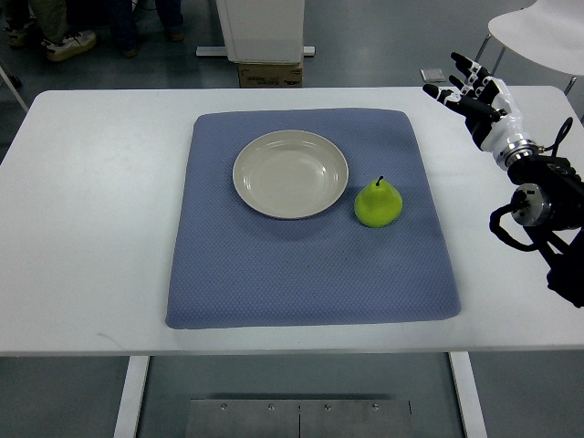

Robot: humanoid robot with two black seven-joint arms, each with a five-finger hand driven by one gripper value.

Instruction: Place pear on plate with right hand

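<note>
While the white rectangular table [82, 228] fills most of the view, a blue-grey textured fabric mat [310, 274] lies flat on its centre. On the mat, right of centre, 1 yellow-green pear [378, 203] stands upright with its dark stem pointing up. Just left of the pear, close beside it, sits 1 round cream ceramic plate [290, 173]. At the far right, the right hand [470, 96] hovers above the table edge, well apart from the pear, fingers spread open and holding nothing. Beyond the table stand 1 cardboard box [270, 73] and 1 white chair [538, 32].
</note>
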